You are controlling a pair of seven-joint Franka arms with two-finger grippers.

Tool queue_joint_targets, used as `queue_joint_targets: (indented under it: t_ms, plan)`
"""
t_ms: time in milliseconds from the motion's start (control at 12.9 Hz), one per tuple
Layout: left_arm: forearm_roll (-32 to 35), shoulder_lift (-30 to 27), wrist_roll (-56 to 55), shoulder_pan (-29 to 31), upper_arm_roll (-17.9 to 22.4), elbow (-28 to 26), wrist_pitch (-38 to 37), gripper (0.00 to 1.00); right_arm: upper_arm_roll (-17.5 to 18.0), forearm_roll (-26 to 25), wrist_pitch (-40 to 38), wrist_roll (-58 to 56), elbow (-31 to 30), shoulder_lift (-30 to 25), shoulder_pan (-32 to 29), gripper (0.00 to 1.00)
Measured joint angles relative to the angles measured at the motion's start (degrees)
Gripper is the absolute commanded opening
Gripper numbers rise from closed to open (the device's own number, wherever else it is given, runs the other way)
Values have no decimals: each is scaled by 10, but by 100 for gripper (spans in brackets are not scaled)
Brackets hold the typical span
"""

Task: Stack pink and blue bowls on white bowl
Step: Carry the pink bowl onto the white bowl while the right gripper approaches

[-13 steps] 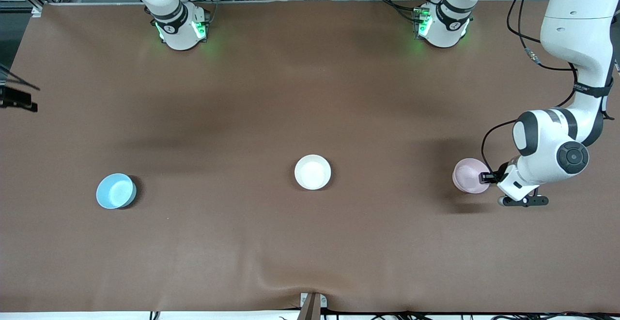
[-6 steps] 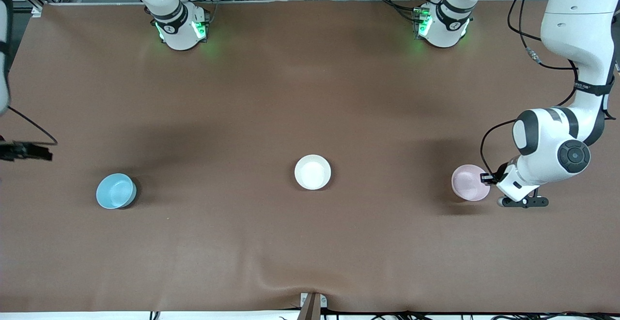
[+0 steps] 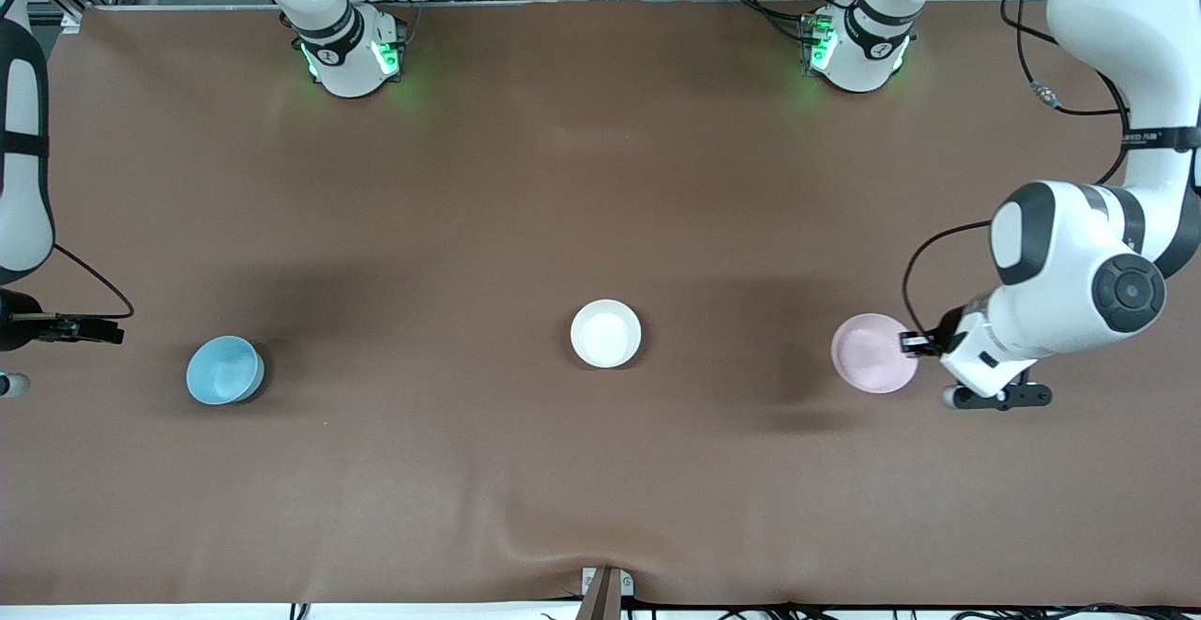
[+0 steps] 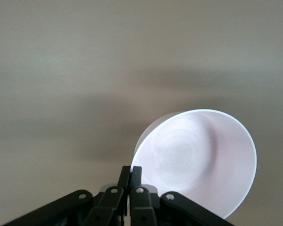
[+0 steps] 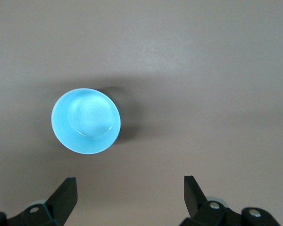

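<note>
Left gripper point(image 4: 130, 175) jaws pinching pink bowl point(image 3: 874, 353) rim, raised over counter point(image 3: 600, 179). Right gripper point(image 5: 130, 194) jaws wide, over counter beside blue bowl point(image 3: 224, 370). White bowl point(image 3: 606, 333) between.

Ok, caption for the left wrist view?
Left gripper shut on the rim of the pink bowl, held above the brown table.

Your left arm reaches down from its base and bends at the elbow, wrist turned toward the table's middle. Its left gripper point(image 3: 912, 344) is pinched tight on the rim of the pink bowl point(image 3: 873, 353), held above the table. Your right gripper point(image 5: 129, 193) hangs spread wide at the right arm's end of the table.
</note>
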Motion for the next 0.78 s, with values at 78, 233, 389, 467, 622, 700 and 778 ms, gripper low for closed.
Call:
queue_joint_targets:
  t_ms: [78,233,389,467,622,700,778]
  plan:
    - [0,1,-33,-25,-4,18,-11,0,0,24,0,7,0,0,-1,100]
    - [0,4,-118,-90,-5,34,-17,0,-1,56,0,33,0,1,-4,100]
    - [0,17,-182,-146,-5,52,-17,0,2,59,1,45,0,2,-3,100]
    - [0,28,-203,-168,-5,65,-16,0,3,59,2,46,0,3,-3,100]
    - [-1,54,-241,-206,-5,90,-6,0,3,60,3,48,0,3,-3,100]
    - [-1,67,-254,-223,-5,98,9,0,4,61,3,48,0,3,-2,100]
    - [-1,81,-267,-239,-5,103,31,0,4,62,3,48,0,4,-2,100]
